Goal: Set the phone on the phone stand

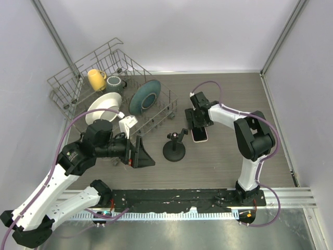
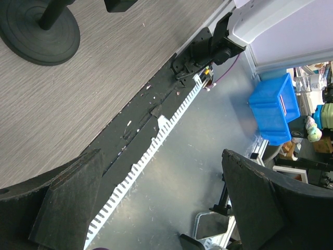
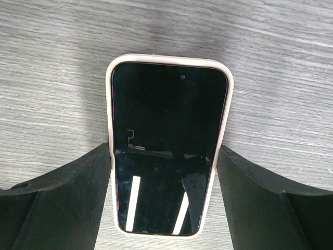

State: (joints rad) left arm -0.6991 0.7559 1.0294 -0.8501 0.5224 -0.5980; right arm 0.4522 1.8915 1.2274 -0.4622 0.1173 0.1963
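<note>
The phone [image 3: 169, 130] is seen lying flat on the grey wood-grain desk [image 1: 218, 169], screen up, in the middle of the right wrist view. Its pale rim is met on both long edges by the black fingers [image 3: 78, 198] of the right claw [image 3: 164, 151], with no gap visible, so the phone is held clenched between them. Two pale bars of light are reflected low in the black screen. In the overhead view the phone is placed right of centre, near the phone stand [image 1: 175, 146] but apart from it. The stand is kept upright on its round base, below the grey wire dish rack [image 1: 112, 94]. The left claw [image 2: 161, 208] is spread wide with nothing held. On the blue crate [image 2: 273, 107] at the right of the left wrist view, a white-and-red label is too small to be read.
</note>
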